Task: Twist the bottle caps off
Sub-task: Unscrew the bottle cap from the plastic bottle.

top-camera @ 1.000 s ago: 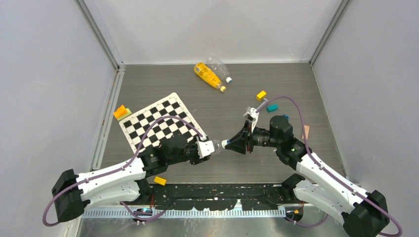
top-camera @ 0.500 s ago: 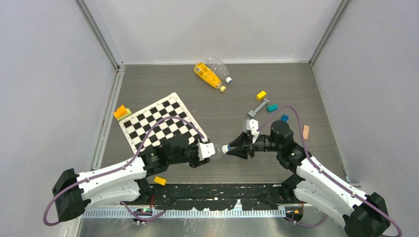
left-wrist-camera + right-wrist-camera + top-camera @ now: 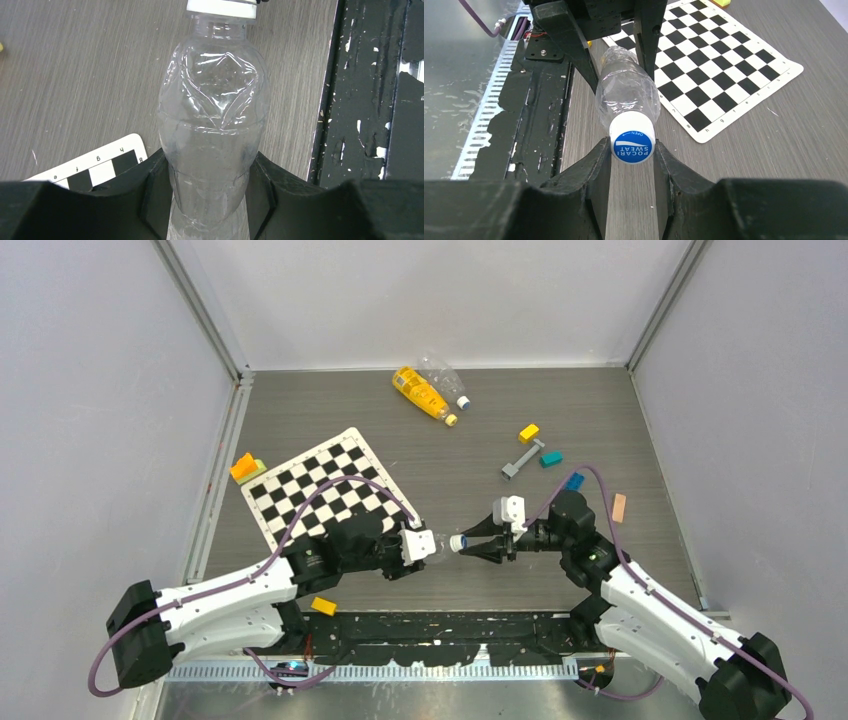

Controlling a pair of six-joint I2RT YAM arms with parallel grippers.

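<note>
Between the arms, near edge: the left gripper (image 3: pixel 425 545) is clamping the body of a clear bottle (image 3: pixel 440 544), holding it roughly level with its neck pointing at the right arm.
Right gripper (image 3: pixel 468 543): its fingers are pressing on the bottle's white cap (image 3: pixel 632 143) from both sides.
Surface: grey wood-grain boards are covering the table (image 3: pixel 450 470); a chipped black mounting plate (image 3: pixel 440 625) is lining the near edge.
Room: pale grey walls are closing in three sides, with metal rails running along the back corners.
Writing: the cap's blue face is showing "POCARI SWEAT" and "OPEN" beside a curved arrow, upside down in the right wrist view; the checkerboard mat (image 3: pixel 325 490) is carrying small border characters too faint to read surely.
Far edge: a yellow-orange bottle (image 3: pixel 420 392) with its yellow cap (image 3: pixel 451 421) and a second clear bottle (image 3: pixel 440 372) with a pale cap (image 3: pixel 463 401) are lying side by side, caps on.
Right side: a yellow block (image 3: pixel 529 432), a teal block (image 3: pixel 551 458) and a grey piece (image 3: pixel 522 460) are lying near each other.
Open room: bare boards are stretching between the held bottle and the far bottles; the mat is lying just left of the grip.
</note>
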